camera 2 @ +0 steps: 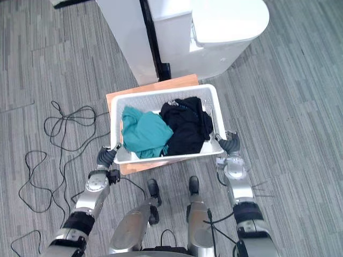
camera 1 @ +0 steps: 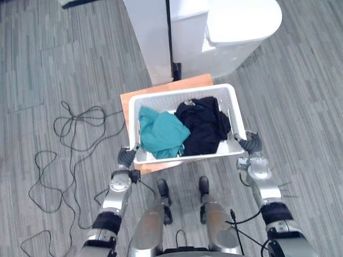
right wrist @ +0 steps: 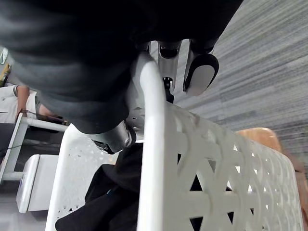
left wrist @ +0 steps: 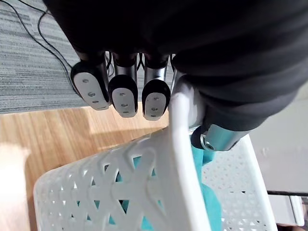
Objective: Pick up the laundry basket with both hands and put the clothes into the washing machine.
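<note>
Grip on both short ends, taken from the left. At the left end wall of the basket [camera 1: 182,95], by the near corner: left hand [camera 1: 127,157] clamped on the rim, with fingers [left wrist: 122,94] curled down the outside and thumb inside. Between the hands, inside the basket: teal cloth [camera 1: 161,134] on the left, black cloth [camera 1: 203,126] on the right. At the right end wall: right hand [camera 1: 251,143] clamped the same way. Long axis from hand to hand, equally near both, over a wood stand [camera 1: 177,84]; resting or lifted clear, cannot tell. Toilet [camera 1: 241,27] ahead and a little right, past the far long side; probably calls for a level carry clear of it. From the wrist views: the pinch on the rim. From the eye views: the toilet and the spread of the clothes.
</note>
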